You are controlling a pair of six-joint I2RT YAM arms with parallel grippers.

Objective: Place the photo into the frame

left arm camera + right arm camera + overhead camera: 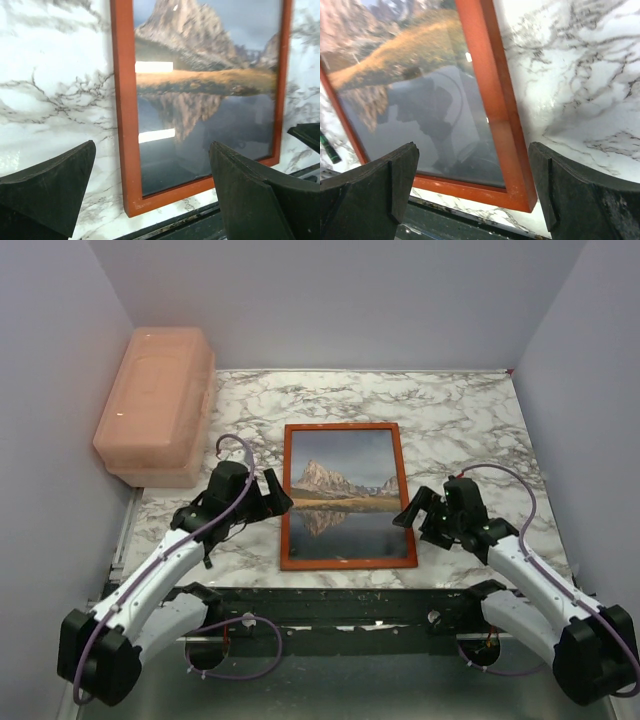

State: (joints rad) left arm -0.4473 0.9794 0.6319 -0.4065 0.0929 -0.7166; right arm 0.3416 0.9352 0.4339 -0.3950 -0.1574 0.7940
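Observation:
The red-orange frame (347, 495) lies face up on the marble table with the mountain photo (342, 490) showing behind its pane. My left gripper (272, 502) is open and empty just left of the frame's left edge. My right gripper (410, 512) is open and empty just right of the frame's right edge. The left wrist view shows the frame's near left corner (127, 200) and the photo (200, 75). The right wrist view shows the frame's near right corner (520, 195) between my open fingers (565, 195) and the photo (395, 65).
A pink lidded plastic box (155, 405) stands at the back left. Grey walls close the left, right and back sides. The dark table edge rail (350, 605) runs along the near side, just below the frame.

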